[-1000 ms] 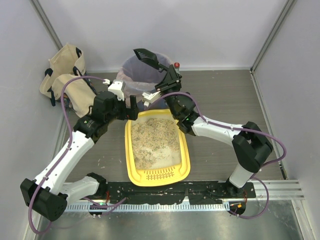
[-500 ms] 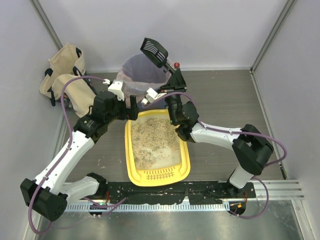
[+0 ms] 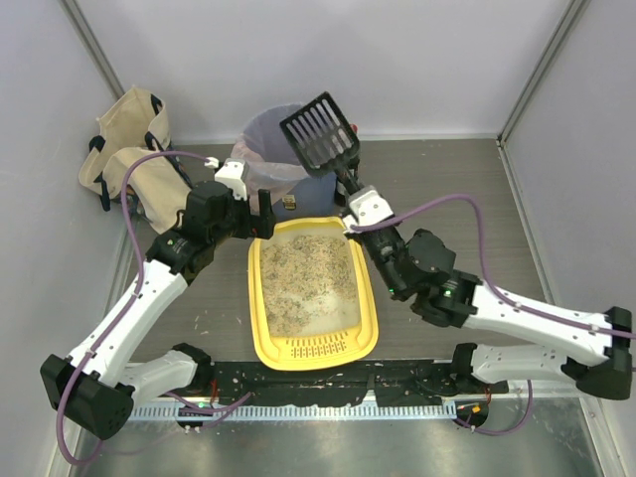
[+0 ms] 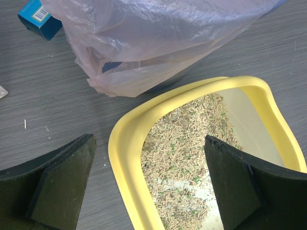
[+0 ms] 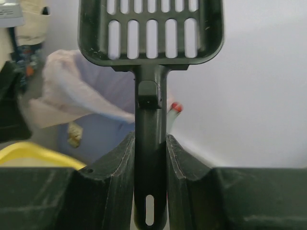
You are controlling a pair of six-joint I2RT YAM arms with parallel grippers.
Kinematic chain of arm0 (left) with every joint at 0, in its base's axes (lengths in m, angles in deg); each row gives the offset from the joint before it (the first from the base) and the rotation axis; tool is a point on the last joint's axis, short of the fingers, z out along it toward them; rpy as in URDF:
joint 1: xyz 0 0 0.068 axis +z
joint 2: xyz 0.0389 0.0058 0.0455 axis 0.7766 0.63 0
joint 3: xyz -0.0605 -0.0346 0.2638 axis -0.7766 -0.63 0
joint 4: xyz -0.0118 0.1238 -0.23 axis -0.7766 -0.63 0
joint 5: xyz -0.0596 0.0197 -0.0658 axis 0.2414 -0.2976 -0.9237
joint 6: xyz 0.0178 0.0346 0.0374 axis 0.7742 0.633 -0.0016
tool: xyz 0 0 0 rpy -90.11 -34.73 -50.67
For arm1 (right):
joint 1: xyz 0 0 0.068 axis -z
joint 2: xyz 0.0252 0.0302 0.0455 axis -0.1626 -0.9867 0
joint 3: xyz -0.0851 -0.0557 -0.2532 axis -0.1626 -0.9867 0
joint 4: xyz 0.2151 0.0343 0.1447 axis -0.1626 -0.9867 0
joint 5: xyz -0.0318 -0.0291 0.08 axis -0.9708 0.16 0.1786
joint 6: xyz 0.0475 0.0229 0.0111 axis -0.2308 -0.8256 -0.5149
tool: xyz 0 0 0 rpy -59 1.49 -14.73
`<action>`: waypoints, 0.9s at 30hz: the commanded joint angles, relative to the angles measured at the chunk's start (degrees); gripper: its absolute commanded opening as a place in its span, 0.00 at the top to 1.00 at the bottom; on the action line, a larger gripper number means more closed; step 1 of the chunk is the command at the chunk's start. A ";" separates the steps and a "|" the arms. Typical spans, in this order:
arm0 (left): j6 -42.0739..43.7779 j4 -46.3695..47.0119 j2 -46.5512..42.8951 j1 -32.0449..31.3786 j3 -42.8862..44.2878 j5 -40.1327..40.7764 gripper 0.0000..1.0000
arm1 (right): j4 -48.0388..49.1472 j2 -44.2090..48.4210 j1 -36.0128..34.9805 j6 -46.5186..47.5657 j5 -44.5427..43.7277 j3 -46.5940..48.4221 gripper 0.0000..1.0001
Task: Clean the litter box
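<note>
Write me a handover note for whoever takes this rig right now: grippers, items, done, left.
Left gripper: open, empty, over the far left corner of the litter box.
Right gripper: shut on the handle of the scoop, which is raised near the bin and empty.
Litter box: mid-table, granules inside.
Done: scoop in hand. What is in the bin cannot be told.
Left: probably sift the granules, tip waste into the bin, set the scoop down.

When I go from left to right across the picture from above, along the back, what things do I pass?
tan bag → left gripper → black scoop. The bin overlaps these, so it is left out.
</note>
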 commanded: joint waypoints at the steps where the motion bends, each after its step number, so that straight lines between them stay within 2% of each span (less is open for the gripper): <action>1: 0.08 2.13 -0.19 -0.26 0.07 0.51 0.00 | -38.78 6.13 -0.19 -41.24 5.06 3.19 0.99; 2: 0.08 2.13 -0.10 -0.17 0.15 0.51 0.00 | -42.77 6.49 -0.89 -49.30 5.16 3.45 0.99; 5: 0.17 2.05 -0.45 -0.17 0.15 1.04 0.00 | -59.12 6.32 -2.21 -63.73 5.77 6.43 0.98; 7: 0.34 2.48 -1.07 -0.17 -0.28 1.65 0.00 | -69.38 5.44 -2.91 -68.43 7.09 9.67 0.99; 9: 0.61 3.36 -2.47 -0.17 -0.72 2.44 0.00 | -73.73 4.12 -3.61 -72.82 10.33 11.36 0.99; 11: 0.87 4.67 -4.05 -0.17 -1.69 2.80 0.00 | -77.25 2.81 -3.71 -74.42 15.24 13.20 0.99; 22: 0.88 7.32 -8.36 -0.17 -3.63 3.33 0.00 | -94.64 -4.05 -3.88 -81.19 29.67 26.46 0.98; 27: -1.58 7.59 -9.42 -0.17 -4.85 0.87 0.00 | -101.60 -12.48 -3.80 -80.32 37.59 33.24 0.98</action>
